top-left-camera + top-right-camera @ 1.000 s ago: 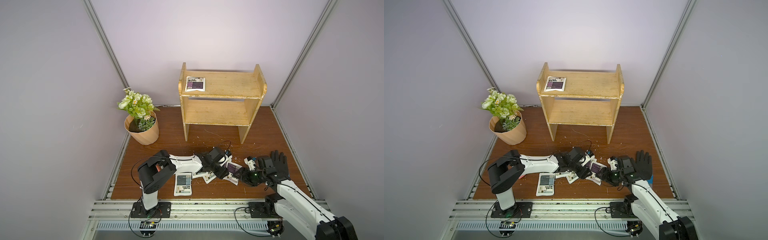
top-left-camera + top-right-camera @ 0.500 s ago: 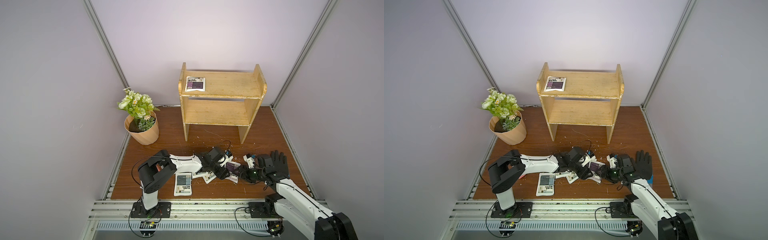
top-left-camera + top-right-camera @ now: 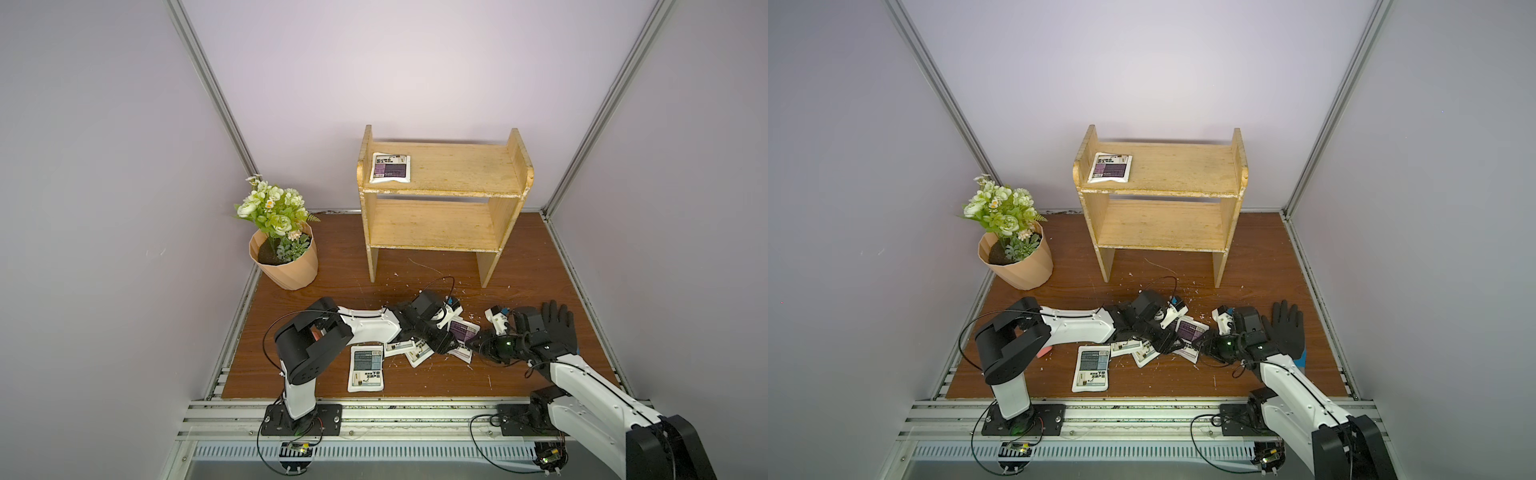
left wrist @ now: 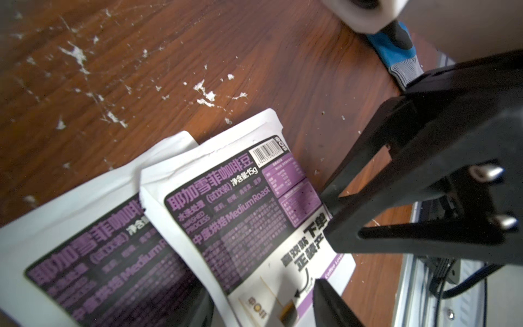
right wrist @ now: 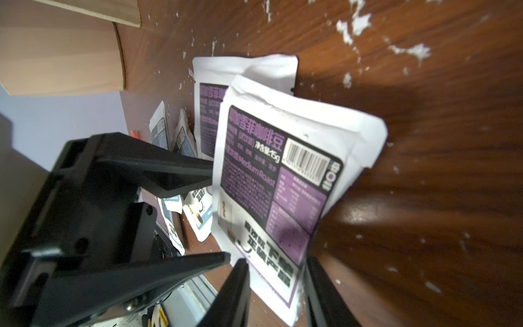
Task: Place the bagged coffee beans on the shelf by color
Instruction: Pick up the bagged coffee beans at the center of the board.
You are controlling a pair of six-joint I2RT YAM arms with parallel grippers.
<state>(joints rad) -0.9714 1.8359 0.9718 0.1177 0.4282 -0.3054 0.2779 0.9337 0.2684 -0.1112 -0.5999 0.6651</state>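
In both top views, one purple pouch [image 3: 390,167] is seen at the left end of the top tier of the shelf [image 3: 457,170], and the left gripper [image 3: 451,343] and right gripper [image 3: 473,345] meet at the uppermost purple pouch [image 3: 463,330] of a heap [image 3: 419,353] on the near floor [image 3: 540,266]. In the left wrist view, that pouch is shown between the spread left fingers [image 4: 325,300]; a grip cannot be confirmed. In the right wrist view, its end is flanked closely by the right fingers [image 5: 240,288]; pinching cannot be told.

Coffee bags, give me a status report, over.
Left gripper open, flanking upper purple pouch. Right gripper at its corner, grip unclear. Another purple pouch on shelf top tier. Black glove nearby.
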